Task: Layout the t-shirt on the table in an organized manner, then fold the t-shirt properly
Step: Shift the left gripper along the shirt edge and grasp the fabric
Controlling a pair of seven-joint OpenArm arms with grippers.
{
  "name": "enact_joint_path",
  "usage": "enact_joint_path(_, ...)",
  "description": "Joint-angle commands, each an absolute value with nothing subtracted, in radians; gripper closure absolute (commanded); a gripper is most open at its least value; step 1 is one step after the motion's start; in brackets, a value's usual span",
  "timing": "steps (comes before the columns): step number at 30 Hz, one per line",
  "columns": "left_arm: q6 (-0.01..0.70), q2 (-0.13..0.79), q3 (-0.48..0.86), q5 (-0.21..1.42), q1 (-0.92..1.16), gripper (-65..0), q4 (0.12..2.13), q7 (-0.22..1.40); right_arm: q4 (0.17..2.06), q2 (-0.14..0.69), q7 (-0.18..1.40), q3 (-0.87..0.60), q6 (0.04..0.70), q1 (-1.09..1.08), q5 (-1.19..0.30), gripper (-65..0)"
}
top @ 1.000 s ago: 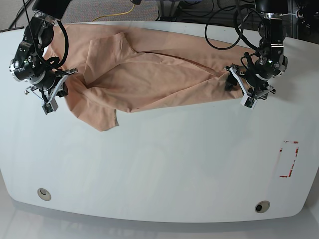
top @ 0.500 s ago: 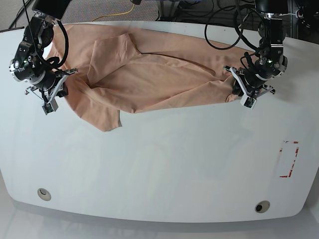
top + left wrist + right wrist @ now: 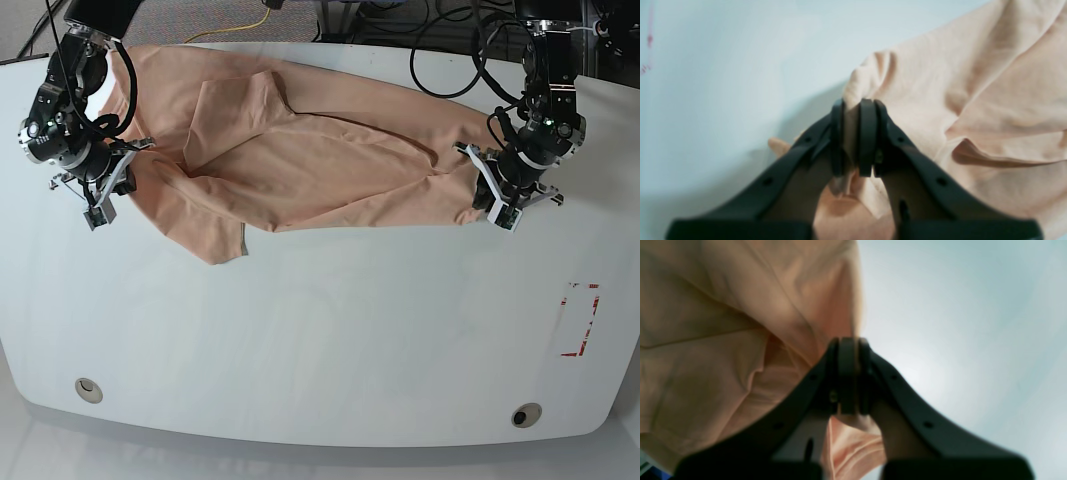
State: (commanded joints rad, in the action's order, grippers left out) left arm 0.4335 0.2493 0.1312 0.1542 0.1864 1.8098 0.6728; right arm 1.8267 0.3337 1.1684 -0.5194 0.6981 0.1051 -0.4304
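Observation:
The peach t-shirt (image 3: 320, 160) lies crumpled across the far half of the white table (image 3: 330, 340), stretched between both arms, with a loose flap hanging toward the front at the left. On the right of the base view, my left gripper (image 3: 488, 195) is shut on the shirt's right end. In the left wrist view a fold of t-shirt (image 3: 973, 100) is pinched in the left gripper (image 3: 855, 108). My right gripper (image 3: 118, 168) is shut on the shirt's left edge. The right wrist view shows t-shirt (image 3: 740, 323) cloth clamped in the right gripper (image 3: 848, 343).
A red tape rectangle (image 3: 581, 320) marks the table's right side. Two round grommets (image 3: 88, 389) (image 3: 525, 414) sit near the front edge. Black cables (image 3: 450, 60) hang behind the far edge by the left arm.
My left gripper has moved further right and slightly toward the front, pulling the shirt's right end with it and stretching the cloth wider. The right gripper has stayed in place.

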Motion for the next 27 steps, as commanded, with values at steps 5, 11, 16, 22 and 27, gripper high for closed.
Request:
enact_joint_path(5, 0.433, 0.249, 0.131, 0.154, 0.183, -4.0, 1.808, 0.705, 1.827, 0.334, 1.168, -0.519, 0.698, 0.105, -0.430, 0.0)
enact_joint_path(11, 0.433, 0.249, 0.131, 0.154, 0.188, -23.5, 1.808, 0.739, 1.827, 0.334, 1.168, -0.519, 0.698, 0.105, -0.430, 0.0)
enact_joint_path(16, 0.433, 0.249, 0.133, 0.154, 0.189, -26.4, 1.808, 0.739, 1.827, 0.334, 1.168, -0.519, 0.698, 0.105, -0.430, 0.0)
enact_joint_path(22, 0.433, 0.249, 0.133, 0.153, 0.182, -26.7, 1.804, 0.739, 1.827, 0.332, 1.168, -0.519, 0.698, 0.105, -0.430, 0.0)
enact_joint_path(27, 0.433, 0.249, 0.133, 0.151, 0.180, -26.7, 1.782, 0.739, 1.827, 0.332, 1.168, -0.519, 0.698, 0.105, -0.430, 0.0)
